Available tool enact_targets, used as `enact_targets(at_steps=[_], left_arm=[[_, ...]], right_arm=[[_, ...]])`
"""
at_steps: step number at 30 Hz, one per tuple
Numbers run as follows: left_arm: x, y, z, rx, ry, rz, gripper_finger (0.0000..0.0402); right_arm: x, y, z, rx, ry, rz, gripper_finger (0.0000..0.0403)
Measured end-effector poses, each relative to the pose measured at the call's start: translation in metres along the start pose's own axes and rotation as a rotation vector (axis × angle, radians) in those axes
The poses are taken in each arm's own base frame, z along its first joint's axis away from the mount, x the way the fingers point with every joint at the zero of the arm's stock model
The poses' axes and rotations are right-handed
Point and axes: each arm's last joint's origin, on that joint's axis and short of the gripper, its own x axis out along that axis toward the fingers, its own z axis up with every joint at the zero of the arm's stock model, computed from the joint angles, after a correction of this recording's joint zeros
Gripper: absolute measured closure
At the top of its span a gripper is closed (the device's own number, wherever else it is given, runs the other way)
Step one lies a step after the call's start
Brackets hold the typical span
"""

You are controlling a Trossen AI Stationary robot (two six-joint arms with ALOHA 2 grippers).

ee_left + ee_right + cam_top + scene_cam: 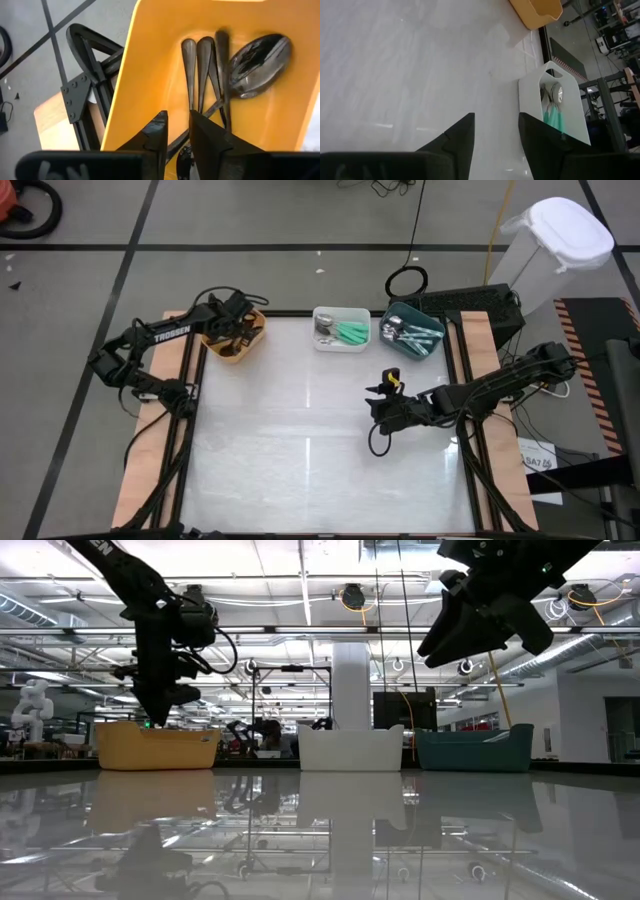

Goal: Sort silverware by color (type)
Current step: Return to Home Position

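Note:
Three bins stand along the table's far edge: orange (235,340), white (341,328) and teal (413,330). My left gripper (178,135) hangs over the orange bin (150,65), pointing steeply down, open by a narrow gap with nothing between its fingers. Below it, several all-metal spoons (205,65) lie on the bin's floor, one shiny bowl (257,65) toward the far wall. Mint-handled spoons (554,120) lie in the white bin (535,100), silver ones (400,332) in the teal bin. My right gripper (385,405) hovers open and bare over the table's right middle.
Black frame rails (465,380) and wooden strips run along the table's left and right sides. A white lidded bin (555,250) stands off the far right corner, and a cable coil (407,281) lies beyond the far edge. The glossy white table top (300,440) stretches between the arms.

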Motion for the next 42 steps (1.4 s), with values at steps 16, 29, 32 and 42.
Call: enact_targets(at_steps=[16, 29, 32, 42], left_arm=[[-0.027, -0.067, -0.003, 0.29, -0.272, -0.275, 0.032], [-0.048, -0.105, -0.021, 0.43, -0.527, -0.554, 0.0383], [-0.053, -0.11, -0.03, 0.447, -0.597, -0.589, 0.0397], [-0.033, -0.098, -0.088, 0.505, -0.924, -0.792, 0.0398]], right_arm=[[-0.004, -0.012, 0.009, 0.053, -0.11, 0.037, 0.0255], [-0.007, -0.061, 0.002, 0.112, -0.254, 0.175, 0.033], [-0.008, -0.071, -0.002, 0.137, -0.289, 0.226, 0.0371], [-0.002, -0.079, -0.02, 0.138, -0.303, 0.252, 0.0391]])
